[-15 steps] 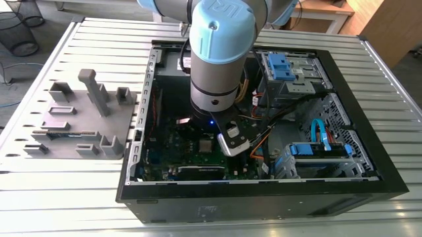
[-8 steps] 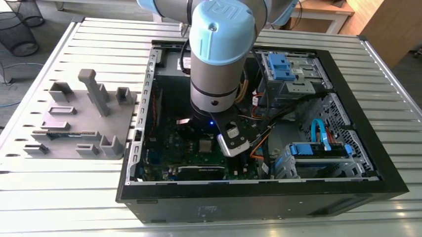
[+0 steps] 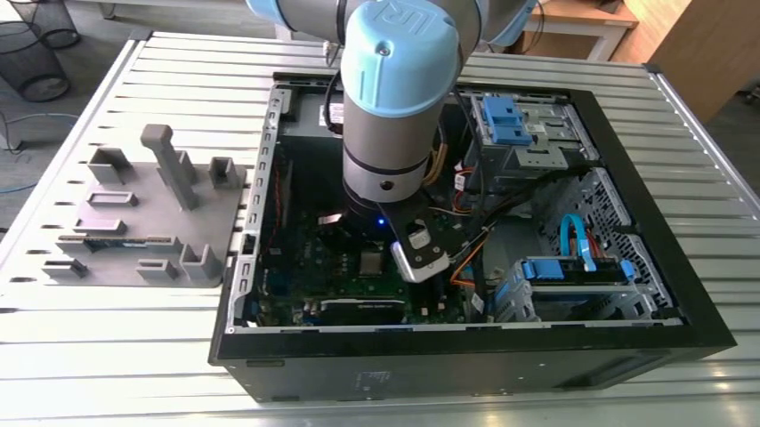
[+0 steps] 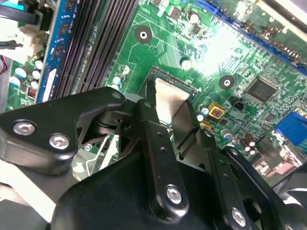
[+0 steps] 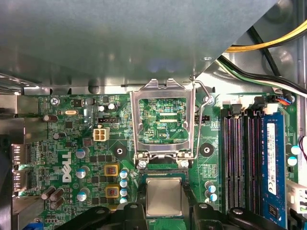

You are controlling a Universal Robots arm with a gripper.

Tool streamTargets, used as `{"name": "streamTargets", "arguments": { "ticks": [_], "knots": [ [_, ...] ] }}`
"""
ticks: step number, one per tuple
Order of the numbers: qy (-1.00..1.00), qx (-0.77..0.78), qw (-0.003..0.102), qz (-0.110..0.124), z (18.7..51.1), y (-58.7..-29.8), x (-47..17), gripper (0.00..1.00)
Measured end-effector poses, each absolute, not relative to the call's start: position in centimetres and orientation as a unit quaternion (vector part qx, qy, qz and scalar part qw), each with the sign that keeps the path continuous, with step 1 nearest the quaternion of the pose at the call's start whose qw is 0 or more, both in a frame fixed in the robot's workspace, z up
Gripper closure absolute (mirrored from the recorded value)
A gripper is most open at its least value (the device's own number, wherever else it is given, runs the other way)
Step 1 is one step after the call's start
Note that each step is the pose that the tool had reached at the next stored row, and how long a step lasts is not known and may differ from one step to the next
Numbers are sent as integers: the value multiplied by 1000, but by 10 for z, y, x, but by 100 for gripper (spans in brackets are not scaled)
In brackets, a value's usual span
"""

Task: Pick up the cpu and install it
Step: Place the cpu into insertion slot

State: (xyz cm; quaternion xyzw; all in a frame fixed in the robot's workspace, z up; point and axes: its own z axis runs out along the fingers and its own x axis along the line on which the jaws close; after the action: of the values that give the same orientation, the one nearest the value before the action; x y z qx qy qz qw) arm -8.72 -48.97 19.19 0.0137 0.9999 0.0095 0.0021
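The cpu (image 5: pixel 164 195) is a small square chip with a dull silver top, lying level over the socket on the green motherboard (image 5: pixel 72 143). My gripper (image 5: pixel 164 207) straddles it, one black finger against each of two opposite edges, shut on it. In the second wrist view the cpu (image 4: pixel 169 98) shows between the same fingers (image 4: pixel 149 125) of the gripper (image 4: pixel 170 114). The silver hinged socket frame (image 5: pixel 135 124) stands swung open just beyond the chip, its lever (image 5: pixel 197 120) raised. In the exterior view my arm (image 3: pixel 386 133) reaches straight down into the open computer case (image 3: pixel 665 302).
Black memory slots (image 5: pixel 240 158) and a blue memory stick (image 5: pixel 271 163) run beside the socket. Yellow and black cables (image 5: pixel 259 45) cross near the case's metal wall (image 5: pixel 120 43). Blue drive cages (image 3: pixel 570 271) fill the exterior view's right. A grey parts fixture (image 3: pixel 142 218) lies outside the case at the exterior view's left.
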Motion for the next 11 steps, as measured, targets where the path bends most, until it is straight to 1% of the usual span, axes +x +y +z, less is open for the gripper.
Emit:
{"name": "streamTargets", "arguments": {
  "ticks": [11],
  "knots": [
    [1000, 14, 2, 10, 192, -490, -87, 62]
  ]
}}
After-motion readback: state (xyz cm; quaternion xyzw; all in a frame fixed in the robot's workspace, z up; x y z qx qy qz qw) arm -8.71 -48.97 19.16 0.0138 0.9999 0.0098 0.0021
